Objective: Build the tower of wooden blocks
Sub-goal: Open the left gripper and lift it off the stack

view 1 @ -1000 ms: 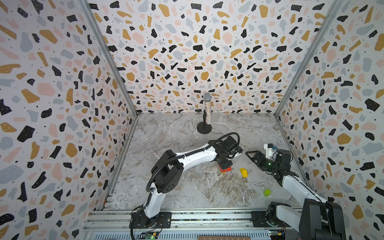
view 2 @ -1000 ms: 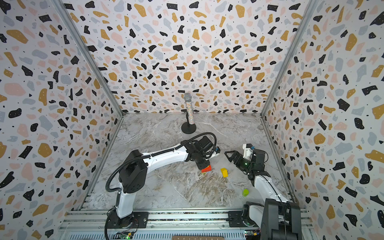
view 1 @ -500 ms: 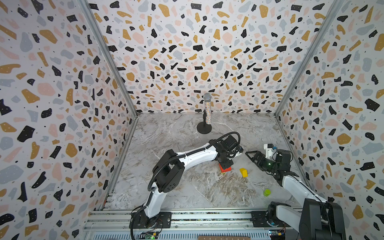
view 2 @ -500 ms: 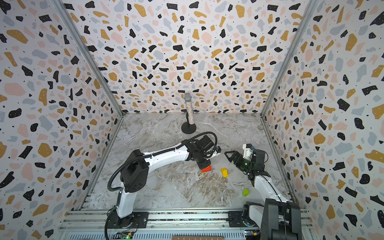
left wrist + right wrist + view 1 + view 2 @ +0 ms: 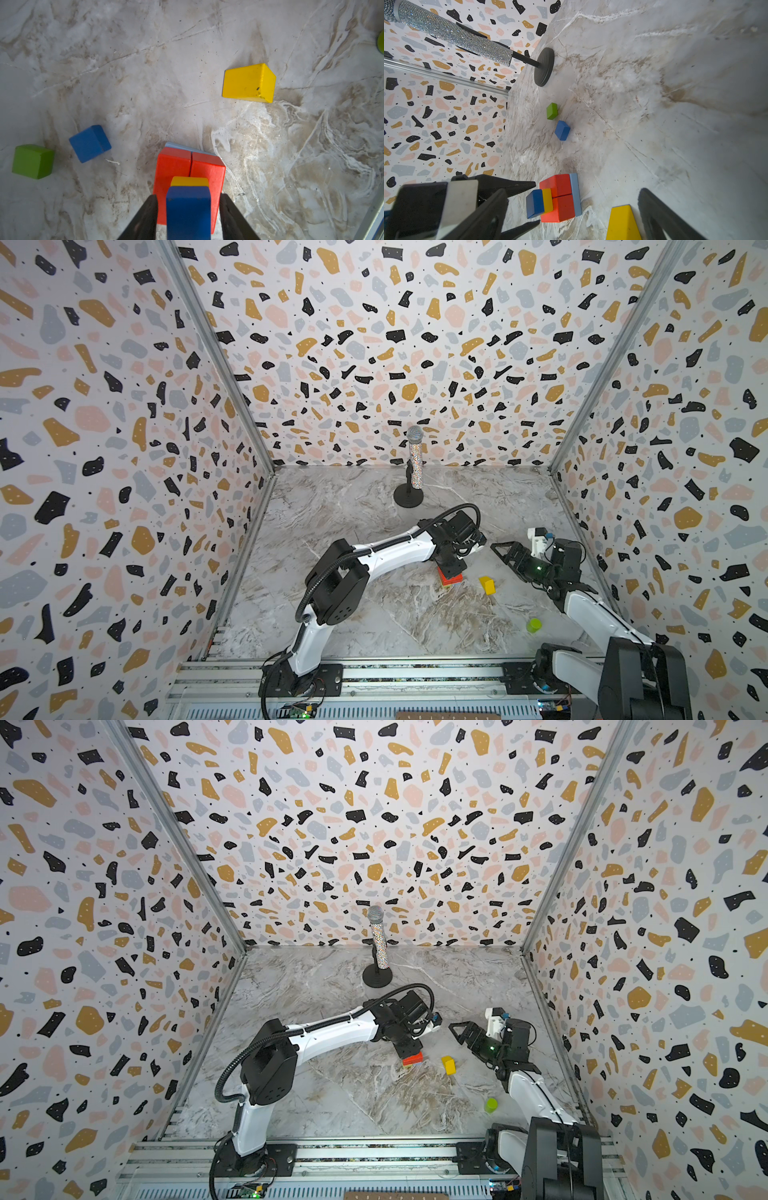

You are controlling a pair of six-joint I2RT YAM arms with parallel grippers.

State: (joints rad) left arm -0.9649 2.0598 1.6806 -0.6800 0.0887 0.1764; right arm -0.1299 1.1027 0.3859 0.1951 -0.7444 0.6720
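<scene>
Red bricks (image 5: 190, 168), paired on a light-blue slab (image 5: 575, 193), carry a thin yellow piece (image 5: 189, 181) and a dark blue block (image 5: 188, 209). This tower (image 5: 451, 577) stands on the counter (image 5: 353, 510) a little right of centre, nearer the front edge. The left hand (image 5: 188, 195) straddles the dark blue block from above, released, with a gap on each side. The right hand (image 5: 500, 551) hangs spread wide and empty nearer the right edge, pointing toward the tower. A yellow wedge (image 5: 487, 585) lies just beside the tower on its right-edge side. A green cube (image 5: 33, 161) and a blue cube (image 5: 89, 143) lie apart from the tower toward the back edge, where a microphone (image 5: 415, 460) stands. A lime cylinder (image 5: 533, 625) sits near the front right corner.
</scene>
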